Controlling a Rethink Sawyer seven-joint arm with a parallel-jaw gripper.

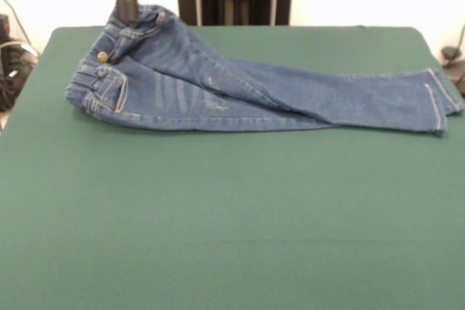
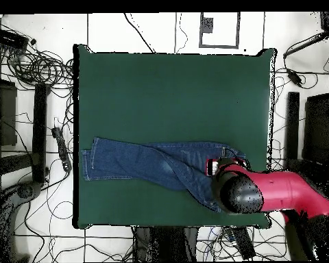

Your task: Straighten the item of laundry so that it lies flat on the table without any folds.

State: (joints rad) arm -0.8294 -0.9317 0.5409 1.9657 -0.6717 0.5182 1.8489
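Table (image 1: 232,237): dark green top, cables on the floor around it.
Jeans (image 1: 240,92): lying sideways along the far side, legs overlapping.
Gripper (image 1: 126,6): fingers pinched on the raised waistband.

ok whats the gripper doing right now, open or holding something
Gripper: shut on the jeans, pinching the waistband and lifting that end off the table.
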